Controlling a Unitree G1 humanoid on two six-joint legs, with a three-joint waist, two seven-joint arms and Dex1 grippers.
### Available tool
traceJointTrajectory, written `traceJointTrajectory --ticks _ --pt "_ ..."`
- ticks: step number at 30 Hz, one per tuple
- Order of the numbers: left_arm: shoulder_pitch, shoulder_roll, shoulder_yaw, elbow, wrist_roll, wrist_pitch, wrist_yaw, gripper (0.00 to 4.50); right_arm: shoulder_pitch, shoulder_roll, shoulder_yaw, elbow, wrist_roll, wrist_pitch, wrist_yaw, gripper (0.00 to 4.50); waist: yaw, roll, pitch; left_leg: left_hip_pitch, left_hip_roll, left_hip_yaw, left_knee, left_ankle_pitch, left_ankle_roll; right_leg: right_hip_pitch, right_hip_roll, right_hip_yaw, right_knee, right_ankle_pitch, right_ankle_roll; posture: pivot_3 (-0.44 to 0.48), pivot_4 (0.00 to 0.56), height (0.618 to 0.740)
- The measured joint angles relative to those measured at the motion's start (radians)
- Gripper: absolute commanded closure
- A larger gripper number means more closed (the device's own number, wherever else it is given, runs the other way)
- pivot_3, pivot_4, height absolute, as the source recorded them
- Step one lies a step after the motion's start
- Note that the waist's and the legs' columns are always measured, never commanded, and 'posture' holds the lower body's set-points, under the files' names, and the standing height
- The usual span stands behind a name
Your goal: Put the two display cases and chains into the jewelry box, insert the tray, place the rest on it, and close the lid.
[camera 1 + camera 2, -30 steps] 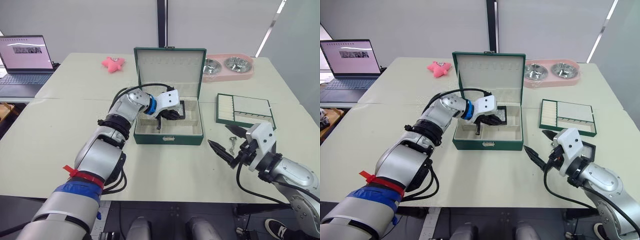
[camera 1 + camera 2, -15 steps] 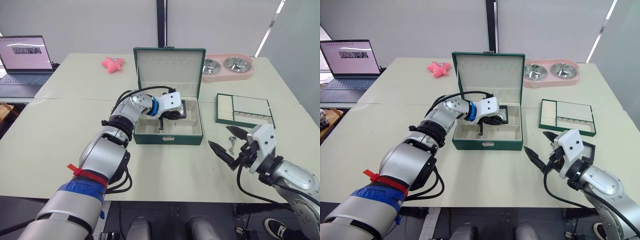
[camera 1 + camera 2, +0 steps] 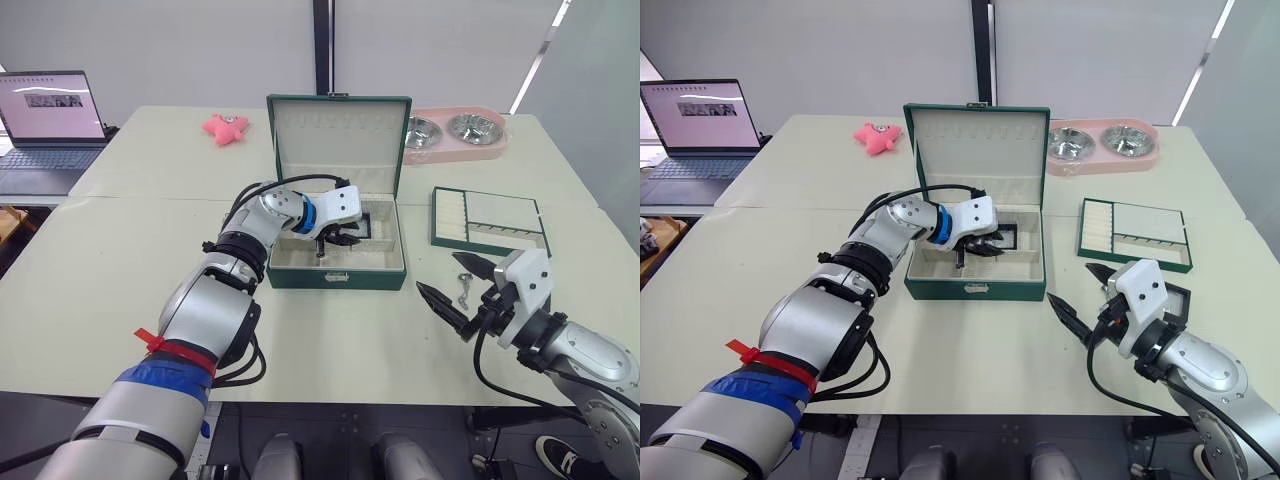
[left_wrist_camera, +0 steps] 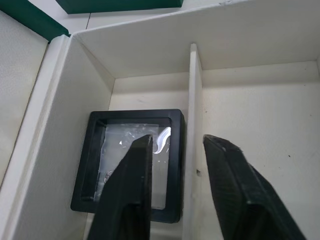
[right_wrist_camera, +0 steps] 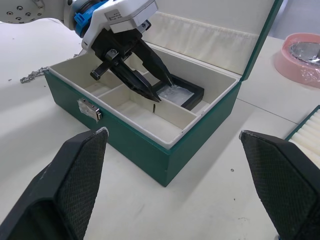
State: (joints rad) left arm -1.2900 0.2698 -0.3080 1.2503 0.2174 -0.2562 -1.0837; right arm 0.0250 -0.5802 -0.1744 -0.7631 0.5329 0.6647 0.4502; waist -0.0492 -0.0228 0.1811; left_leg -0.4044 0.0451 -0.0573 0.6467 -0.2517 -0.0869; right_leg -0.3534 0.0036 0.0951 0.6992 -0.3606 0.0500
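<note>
The jewelry box [image 3: 337, 262] stands open near the middle of the table [image 3: 120, 290], its lid [image 3: 339, 135] upright behind it. The left claw [image 3: 341, 236] reaches into the box from the robot's left, its two black fingers [image 4: 131, 200] spread apart and empty, straddling a cream divider inside the box. One display case [image 4: 131, 162] lies flat on the cream floor of the compartment at the box's back right corner, just beyond the fingertips and not touched by them. A second earlier this case was up between the fingers, tilted above that compartment; half a second ago it was lower and still held; now it has been let go and rests in the box, and the claw has drawn slightly back toward the box's middle.

The right claw [image 3: 452, 290] hovers above the table to the right of the box, fingers spread wide and holding nothing, much where it was a second ago. A silver chain [image 3: 464, 287] lies on the table between its fingertips as the head camera sees it, and has not shifted. The second display case [image 3: 1172, 298] lies on the table partly behind the right wrist. The green tray [image 3: 490, 221] sits on the table beyond the right claw, well clear of the box, unchanged. Another chain [image 5: 32, 76] lies on the table just beside the box's left end.

A pink double-bowl tray [image 3: 456, 134] and a pink star toy [image 3: 226, 127] sit further back on the table, and a laptop sits on a separate surface off the table's left edge.
</note>
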Motion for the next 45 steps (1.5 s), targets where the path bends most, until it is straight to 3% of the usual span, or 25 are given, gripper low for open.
traceJointTrajectory --ticks 7,15,22,26,33,38,42,45 --pt "0.0 0.001 0.022 0.0 -0.002 0.003 -0.009 0.02 -0.004 0.0 0.0 0.001 0.0 0.0 0.001 0.0 0.0 0.0 0.0 0.0 0.0 0.0 0.0 0.0 0.0 0.0 0.0 0.0 0.0 0.0 0.0 0.0 0.15 0.74" --pt "-0.001 0.012 0.139 -0.027 -0.107 0.073 -0.138 0.02 -0.006 0.0 -0.018 0.029 0.025 -0.002 0.024 0.0 -0.002 0.0 0.0 0.0 0.0 0.0 0.0 0.0 0.0 0.0 0.0 0.0 0.001 0.0 0.0 0.0 0.15 0.74" --pt "0.098 0.12 0.235 -0.307 -0.264 0.295 -0.319 0.02 0.004 -0.033 -0.127 0.154 0.073 -0.049 0.127 0.0 -0.009 0.001 0.0 0.003 0.001 0.0 0.0 0.0 0.0 0.001 0.0 0.0 0.002 0.0 0.0 0.0 0.15 0.74" --pt "0.285 0.216 0.273 -0.623 -0.349 0.527 -0.31 0.02 0.027 -0.066 -0.189 0.269 0.08 -0.096 0.207 0.0 -0.012 0.001 0.0 0.003 0.002 0.0 0.0 0.0 0.0 0.001 0.0 0.001 0.002 0.0 0.0 0.0 0.15 0.74" --pt "0.566 0.427 0.469 -1.079 -0.518 0.891 -0.169 0.02 0.084 -0.13 -0.28 0.505 0.053 -0.187 0.324 0.0 -0.006 0.001 0.0 0.004 0.002 0.0 0.001 0.0 0.0 0.003 0.0 0.0 0.004 0.0 0.0 0.0 0.15 0.74" --pt "0.844 0.558 0.661 -1.273 -0.598 1.04 -0.081 0.02 0.099 -0.149 -0.333 0.645 0.034 -0.245 0.372 0.0 -0.014 0.001 -0.001 0.006 0.003 0.002 0.0 0.0 0.0 0.003 0.0 0.002 0.004 0.0 0.0 0.0 0.15 0.74" --pt "1.046 0.58 0.815 -1.329 -0.629 1.079 -0.017 0.02 0.085 -0.15 -0.332 0.752 0.001 -0.285 0.387 0.0 -0.008 0.001 -0.001 0.006 0.003 0.002 0.0 0.0 0.0 0.004 -0.001 0.001 0.004 0.0 0.0 0.0 0.15 0.74" --pt "1.14 0.58 0.87 -1.364 -0.641 1.077 0.025 0.02 0.061 -0.145 -0.318 0.8 -0.011 -0.316 0.396 0.0 -0.005 0.001 -0.001 0.006 0.002 0.002 0.0 0.0 0.0 0.004 -0.001 0.001 0.003 0.0 0.0 0.0 0.15 0.74"
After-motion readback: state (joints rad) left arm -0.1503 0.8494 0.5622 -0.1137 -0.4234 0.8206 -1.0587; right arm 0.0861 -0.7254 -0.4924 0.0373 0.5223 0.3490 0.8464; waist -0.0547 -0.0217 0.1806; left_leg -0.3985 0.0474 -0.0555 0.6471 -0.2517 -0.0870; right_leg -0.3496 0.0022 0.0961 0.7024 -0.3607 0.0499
